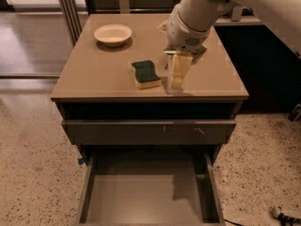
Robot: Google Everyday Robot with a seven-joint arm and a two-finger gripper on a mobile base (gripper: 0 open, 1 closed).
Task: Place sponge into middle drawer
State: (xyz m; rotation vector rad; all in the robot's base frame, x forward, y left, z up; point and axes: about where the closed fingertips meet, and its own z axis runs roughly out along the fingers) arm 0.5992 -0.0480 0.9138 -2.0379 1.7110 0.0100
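The sponge (pixel 146 73), dark green on top of pale yellow foam, lies flat on the cabinet top (pixel 94 74) near its front middle. My gripper (pixel 177 75) hangs down from the large white arm just to the right of the sponge, low over the cabinet top and close to the sponge's right edge; it holds nothing that I can see. The middle drawer (pixel 146 197) is pulled open below, and its flat grey-brown floor is bare.
A pale bowl (pixel 113 34) stands at the back left of the cabinet top. A green snack bag (pixel 201 51) is mostly hidden behind the arm. A closed drawer front with small scratch marks (pixel 150 132) sits above the open drawer. A dark cabinet stands to the right.
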